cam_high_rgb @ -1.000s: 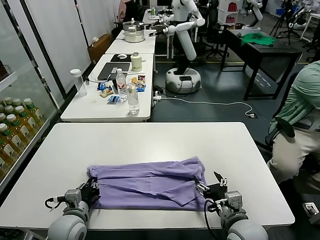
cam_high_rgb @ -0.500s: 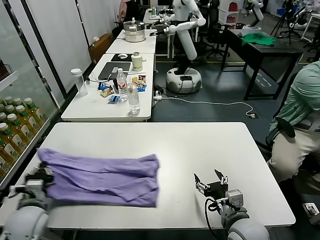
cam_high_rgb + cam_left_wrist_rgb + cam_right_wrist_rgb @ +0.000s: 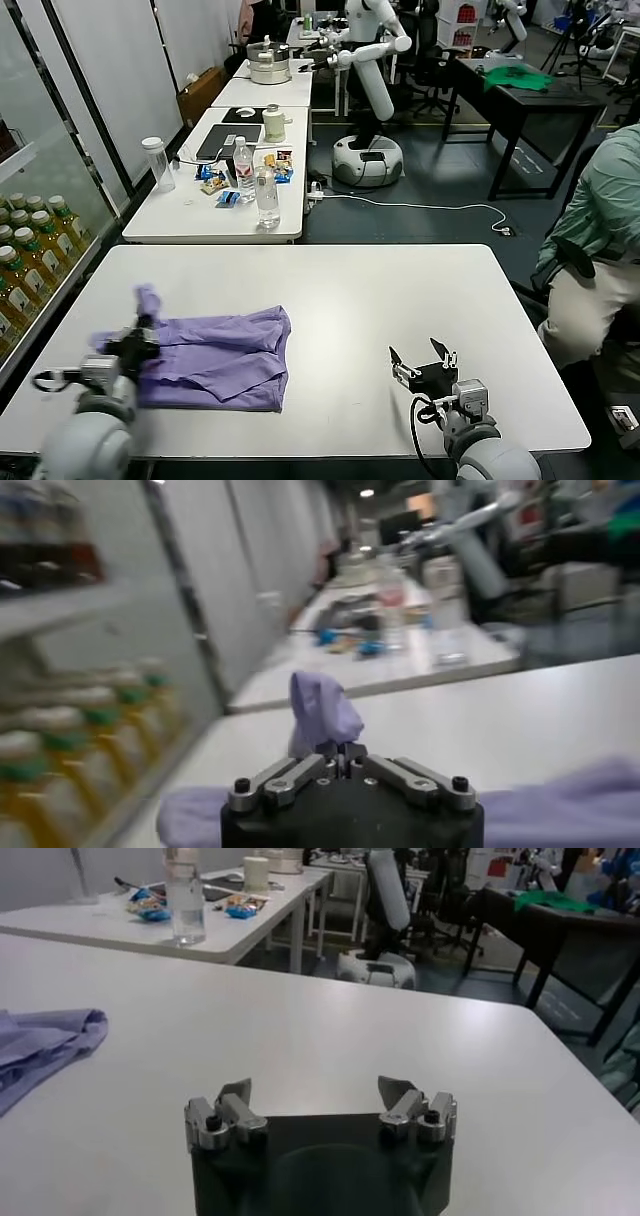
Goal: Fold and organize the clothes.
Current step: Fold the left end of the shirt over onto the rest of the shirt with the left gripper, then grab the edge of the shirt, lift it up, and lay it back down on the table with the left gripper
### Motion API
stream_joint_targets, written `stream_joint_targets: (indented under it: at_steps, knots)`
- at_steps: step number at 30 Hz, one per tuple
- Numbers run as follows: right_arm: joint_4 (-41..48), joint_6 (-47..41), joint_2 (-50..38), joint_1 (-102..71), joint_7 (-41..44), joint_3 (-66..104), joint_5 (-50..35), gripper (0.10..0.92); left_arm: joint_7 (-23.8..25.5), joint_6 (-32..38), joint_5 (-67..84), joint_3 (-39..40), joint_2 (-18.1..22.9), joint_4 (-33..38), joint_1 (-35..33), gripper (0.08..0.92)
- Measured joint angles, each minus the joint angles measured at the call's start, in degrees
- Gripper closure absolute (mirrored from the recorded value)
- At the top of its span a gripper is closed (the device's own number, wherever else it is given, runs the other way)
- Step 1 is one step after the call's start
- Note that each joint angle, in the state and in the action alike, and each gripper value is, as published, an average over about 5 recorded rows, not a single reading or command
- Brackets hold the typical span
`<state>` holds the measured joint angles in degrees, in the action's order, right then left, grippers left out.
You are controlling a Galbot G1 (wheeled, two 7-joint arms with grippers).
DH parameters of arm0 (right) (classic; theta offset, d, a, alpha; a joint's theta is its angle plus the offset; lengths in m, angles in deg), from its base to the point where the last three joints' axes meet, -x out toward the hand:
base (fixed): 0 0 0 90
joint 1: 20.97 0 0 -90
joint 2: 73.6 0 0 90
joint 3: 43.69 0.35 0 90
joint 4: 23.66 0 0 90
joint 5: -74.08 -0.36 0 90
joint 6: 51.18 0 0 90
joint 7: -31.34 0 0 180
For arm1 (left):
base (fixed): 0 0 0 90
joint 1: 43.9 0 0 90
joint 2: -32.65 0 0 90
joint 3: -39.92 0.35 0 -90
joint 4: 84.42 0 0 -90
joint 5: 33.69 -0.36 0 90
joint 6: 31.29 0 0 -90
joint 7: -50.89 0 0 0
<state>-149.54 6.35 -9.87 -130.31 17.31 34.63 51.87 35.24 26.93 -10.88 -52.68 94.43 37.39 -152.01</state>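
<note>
- Far left, behind glass: shelf of yellow-liquid bottles with white caps [image 3: 25, 262].
- Left hand [image 3: 137, 341] raised well above the near-left part of the wide white desk [image 3: 400, 290]; fingers pressed together, pinching a raised tuft of the light purple thin-fabric T-shirt [image 3: 215, 358]. Left wrist view: the fingertips meet at the hand [image 3: 339, 762] and the lavender tuft [image 3: 322, 712] pokes up from between them.
- T-shirt lies crumpled and partly folded on the desk's near-left area, from the left hand across toward the middle; far-side edge rolled, near edge close to the desk front. Right wrist view catches only its end [image 3: 45, 1048], well apart from the right hand.
- Back desk beyond: clear plastic water bottle [image 3: 265, 197], white-lidded clear jar [image 3: 157, 163], snack packets, dark tablet.
- Right hand [image 3: 424, 364] near the desk's front edge, right of centre, fingers spread wide, nothing between them, held still above bare desk; same in the right wrist view [image 3: 318, 1105].
- Background: white robot [image 3: 368, 80], bright green garment [image 3: 515, 77] on dark desk.
- Far right: seated person in a green striped shirt [image 3: 597, 235].
</note>
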Motion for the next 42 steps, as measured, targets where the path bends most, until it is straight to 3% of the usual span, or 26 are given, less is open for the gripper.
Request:
stream_joint_targets:
  at_steps: [14, 24, 30, 35, 38, 42]
  knots:
    - [-0.4, 0.0, 0.5, -0.6, -0.1, 0.4, 0.6, 0.203, -0.5, -1.1, 0.6, 16.3, 8.6, -2.5, 7.1, 0.856]
    - [-0.5, -0.1, 0.6, -0.3, 0.0, -0.1, 0.7, 0.203, -0.6, -1.1, -1.1, 18.0, 9.1, -1.7, 8.2, 0.579]
    - [-0.4, -0.1, 0.4, 0.2, 0.1, -0.3, 0.5, 0.203, -0.8, -0.7, -1.7, 11.7, 6.2, 0.3, 6.4, 0.406]
    - [0.2, -0.1, 0.4, 0.8, 0.2, -0.8, 0.6, 0.203, -0.5, -0.7, -1.7, 5.3, 3.7, -2.1, 3.2, 0.259]
    - [0.4, -0.2, 0.3, 1.1, 0.2, -1.2, 0.6, 0.203, 0.2, -0.6, -1.6, 3.1, 3.2, -4.2, 1.6, 0.197]
    - [0.4, -0.2, 0.0, 1.2, 0.2, -1.3, 0.6, 0.203, 1.5, -0.3, -0.9, 1.7, 3.3, -6.8, 0.7, 0.179]
